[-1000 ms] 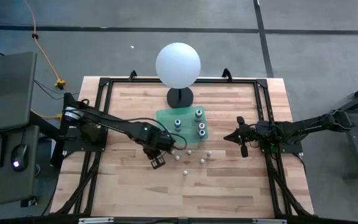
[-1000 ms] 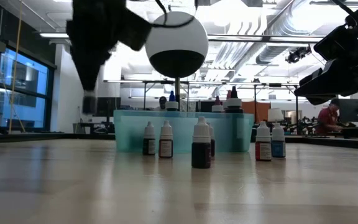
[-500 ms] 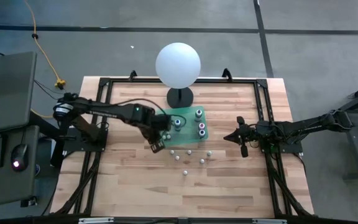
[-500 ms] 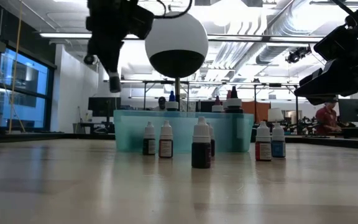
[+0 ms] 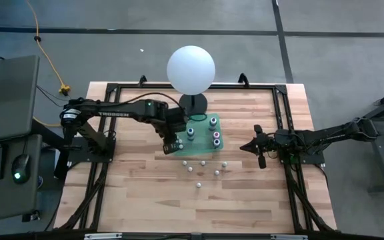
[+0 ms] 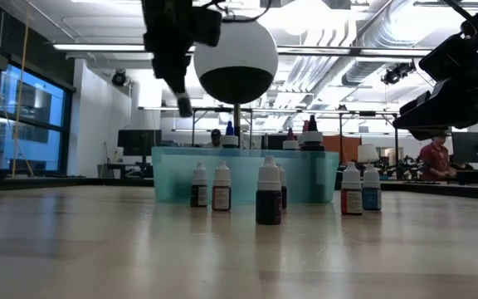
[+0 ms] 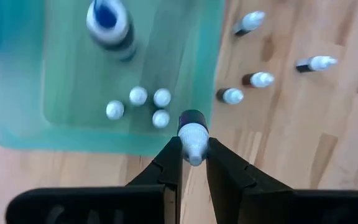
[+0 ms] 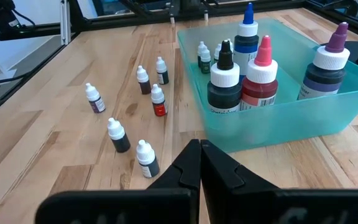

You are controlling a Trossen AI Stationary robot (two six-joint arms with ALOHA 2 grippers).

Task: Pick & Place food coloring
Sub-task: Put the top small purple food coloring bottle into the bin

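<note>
My left gripper (image 5: 172,145) hangs over the near left corner of the teal tray (image 5: 202,143), shut on one small food coloring bottle (image 7: 193,127). Several small bottles (image 7: 138,96) stand inside the tray (image 7: 55,93) beside bigger bottles (image 8: 248,37). Several more food coloring bottles (image 5: 203,162) stand upright on the wood just near of the tray. My right gripper (image 5: 255,147) waits shut at the table's right side, touching nothing. My left gripper pinches the bottle by its white cap (image 7: 194,140) between its two fingers. The fingers come from above, pointing steeply down. The bottle's dark body (image 7: 192,117) hangs below the fingertips, lifted clear, right over the tray's edge.
A big white sphere (image 5: 191,69) on a black stand rises just beyond the tray's far side. Black frame rails (image 5: 112,107) run along the table's left, right and far edges. Bare wood lies toward the near edge (image 5: 192,213).
My left gripper has carried the small bottle up and toward the table's far edge, from the loose bottles to the tray's near left corner. Its wrist has rolled on the way. It has stayed shut on the bottle.
</note>
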